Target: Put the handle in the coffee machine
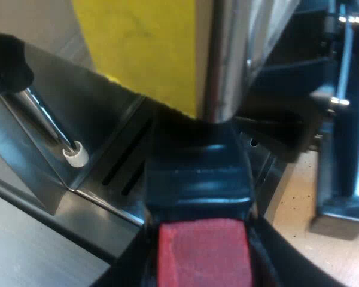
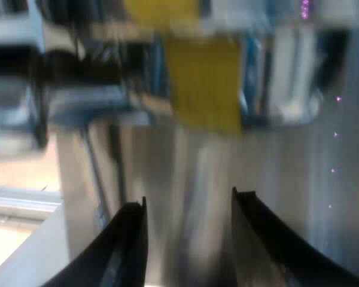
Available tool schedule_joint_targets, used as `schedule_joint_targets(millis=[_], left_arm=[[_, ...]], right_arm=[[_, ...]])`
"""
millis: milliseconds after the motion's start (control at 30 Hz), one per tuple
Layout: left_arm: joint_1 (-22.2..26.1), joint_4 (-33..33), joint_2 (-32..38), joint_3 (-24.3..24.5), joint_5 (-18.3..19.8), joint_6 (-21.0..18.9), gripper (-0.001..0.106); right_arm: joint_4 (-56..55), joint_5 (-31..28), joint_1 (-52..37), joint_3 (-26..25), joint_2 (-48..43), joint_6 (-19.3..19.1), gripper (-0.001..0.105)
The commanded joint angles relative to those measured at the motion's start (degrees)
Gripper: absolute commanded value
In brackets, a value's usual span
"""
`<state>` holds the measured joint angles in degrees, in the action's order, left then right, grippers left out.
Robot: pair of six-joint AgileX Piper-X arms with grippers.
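The holder's dark handle runs away from the camera, its red end nearest. My left gripper is shut on this handle, with a black finger pressed against each side of the red end. Beyond the handle, shiny metal rises at the espresso machine's front, beside its yellow panel. I cannot tell whether the holder is locked in. My right gripper is open with nothing between its fingers, facing a blurred metal face of the machine below a yellow panel.
A thin steam wand with a white tip slants down beside the handle, over the slotted metal drip tray. A pale wooden tabletop shows beside the machine's base.
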<state>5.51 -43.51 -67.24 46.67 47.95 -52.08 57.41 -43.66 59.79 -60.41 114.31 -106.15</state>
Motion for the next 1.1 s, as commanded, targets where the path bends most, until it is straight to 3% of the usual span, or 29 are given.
schedule_joint_targets(millis=[33, 833, 900, 1033, 1067, 1100], left_arm=[[0.0, 1.0, 1.7, 1.2, 6.0, 0.1, 0.000], [0.0, 1.0, 1.7, 1.2, 6.0, 0.1, 0.002], [0.0, 1.0, 1.7, 1.2, 6.0, 0.1, 0.010], [0.0, 0.9, 1.7, 1.2, 6.0, -0.4, 0.043], [0.0, 0.9, 1.7, 1.2, 6.0, -0.4, 0.044], [0.0, 0.9, 1.7, 1.2, 6.0, -0.4, 0.054]], right_arm=[[1.1, -2.8, -0.8, -3.2, 1.2, -3.2, 0.037], [12.1, -3.3, -2.3, -4.0, 1.3, -6.4, 0.037], [12.8, -3.3, -2.3, -4.1, 1.3, -6.4, 0.037], [13.8, -3.3, -2.3, -4.1, 1.3, -7.3, 0.037], [13.9, -3.3, -2.3, -4.1, 1.3, -7.3, 0.037], [14.0, -3.3, -2.3, -4.1, 1.3, -7.3, 0.037]])
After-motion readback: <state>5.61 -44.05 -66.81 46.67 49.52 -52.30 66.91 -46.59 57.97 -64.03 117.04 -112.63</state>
